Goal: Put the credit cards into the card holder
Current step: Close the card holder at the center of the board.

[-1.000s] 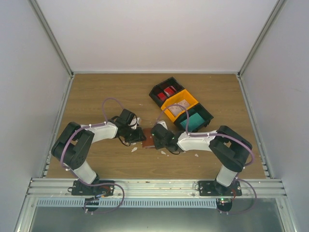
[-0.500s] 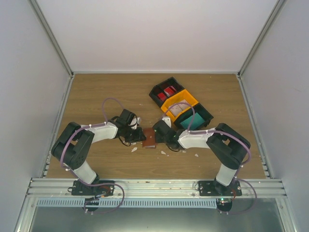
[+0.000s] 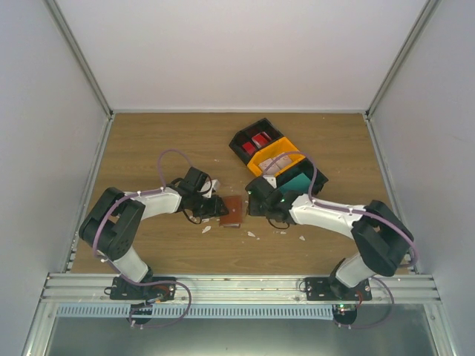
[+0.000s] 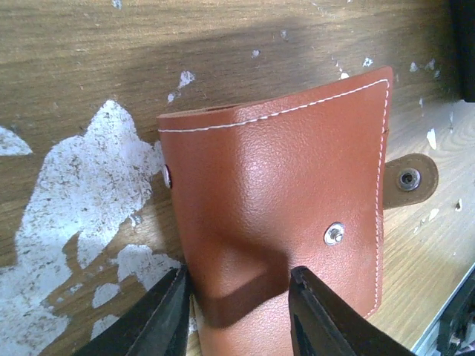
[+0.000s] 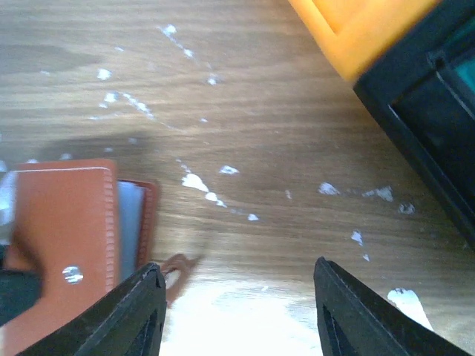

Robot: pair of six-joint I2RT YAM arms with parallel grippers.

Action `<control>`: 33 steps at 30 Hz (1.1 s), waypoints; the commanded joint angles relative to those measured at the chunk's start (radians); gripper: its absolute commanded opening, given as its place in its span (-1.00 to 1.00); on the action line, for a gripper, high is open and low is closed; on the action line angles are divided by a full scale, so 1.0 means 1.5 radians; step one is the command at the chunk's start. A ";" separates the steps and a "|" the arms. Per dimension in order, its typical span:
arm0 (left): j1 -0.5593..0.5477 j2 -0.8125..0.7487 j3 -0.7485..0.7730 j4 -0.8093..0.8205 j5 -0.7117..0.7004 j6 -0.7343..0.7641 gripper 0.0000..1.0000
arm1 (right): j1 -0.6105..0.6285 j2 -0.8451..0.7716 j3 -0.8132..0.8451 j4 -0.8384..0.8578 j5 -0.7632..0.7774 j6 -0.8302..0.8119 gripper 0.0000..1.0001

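The reddish-brown card holder (image 3: pixel 232 211) lies on the table between the arms. In the left wrist view it (image 4: pixel 282 193) is closed side up, with its snap tab out to the right. My left gripper (image 4: pixel 241 311) is open over its near edge, and the leather is shadowed between the fingers. My right gripper (image 5: pixel 237 311) is open and empty over bare wood just right of the holder (image 5: pixel 67 230). A pale blue card (image 5: pixel 130 222) shows inside the holder. Red cards (image 3: pixel 256 139), whitish cards (image 3: pixel 273 167) and a teal card (image 3: pixel 297 185) lie in the bin.
The black-and-orange three-compartment bin (image 3: pixel 276 159) stands behind and to the right of the holder; its orange and black walls (image 5: pixel 371 37) fill the top right of the right wrist view. Small white scraps (image 3: pixel 207 229) dot the wood around the holder. Grey walls enclose the table.
My right gripper has drawn back from the holder to the right, toward the bin, leaving the holder uncovered. The left gripper and the holder have stayed put.
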 commanded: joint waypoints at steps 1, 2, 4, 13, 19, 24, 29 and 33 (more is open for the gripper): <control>-0.006 0.011 -0.025 -0.019 0.002 0.009 -0.18 | -0.020 -0.037 0.026 -0.016 -0.070 -0.007 0.15; -0.006 0.009 -0.027 -0.014 0.004 0.008 -0.18 | -0.020 -0.033 0.029 -0.014 -0.079 -0.003 0.16; -0.006 0.006 -0.029 -0.012 0.004 0.010 -0.17 | -0.020 -0.013 0.040 -0.013 -0.098 0.002 0.15; -0.006 0.013 -0.030 -0.013 0.013 0.020 -0.19 | -0.019 0.103 0.147 -0.066 -0.136 0.016 0.15; -0.006 0.014 -0.033 -0.017 -0.001 0.013 -0.17 | -0.013 0.130 0.175 -0.126 -0.099 0.047 0.04; -0.007 0.012 -0.036 -0.013 -0.002 0.012 -0.11 | -0.013 0.128 0.178 -0.154 -0.113 0.058 0.01; -0.007 0.006 -0.034 -0.014 -0.008 0.012 -0.07 | -0.013 0.119 0.167 -0.150 -0.133 0.070 -0.28; -0.007 0.003 -0.034 -0.013 -0.010 0.012 -0.06 | -0.013 0.105 0.163 -0.151 -0.124 0.079 -0.43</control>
